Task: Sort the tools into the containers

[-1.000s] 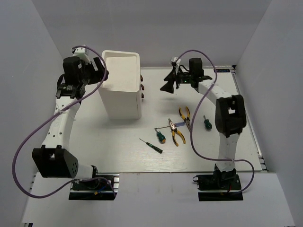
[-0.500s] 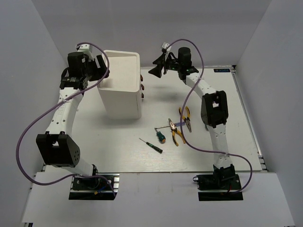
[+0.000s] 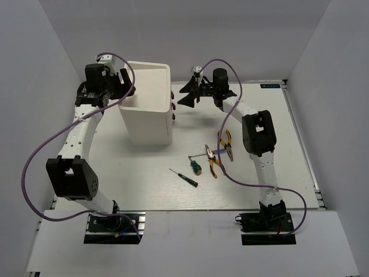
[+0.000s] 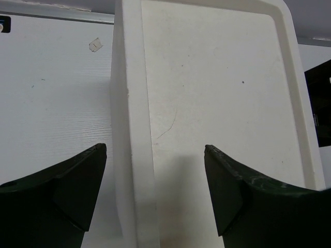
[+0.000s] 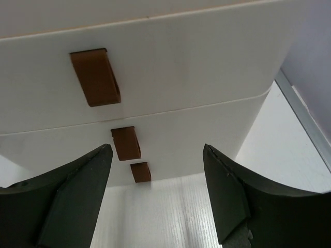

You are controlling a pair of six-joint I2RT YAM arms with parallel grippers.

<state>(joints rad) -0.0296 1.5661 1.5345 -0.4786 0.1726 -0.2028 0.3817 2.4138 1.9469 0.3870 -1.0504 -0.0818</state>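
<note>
The tools point(image 3: 216, 165) lie unsorted while the wide, empty left gripper point(image 4: 155, 151) and right gripper point(image 5: 158, 149) flank the drawer box point(image 3: 147, 115); pinching a knob point(image 5: 95, 76) likely comes next.

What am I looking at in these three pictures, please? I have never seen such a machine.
These are two white robot arms bolted to a white table, each ending in a two-finger gripper. The wide picture comes from a fixed camera above; the other two come from cameras on the wrists, so the dark shapes at their bottom are the fingers. On the table stands a tall white plastic drawer box with brown knobs; beside it lie two yellow-handled pliers, a stubby green-handled screwdriver and a thin dark screwdriver. The left gripper hangs open over the box's top edge; the right gripper faces the knobs, open. Neither holds anything.
</note>
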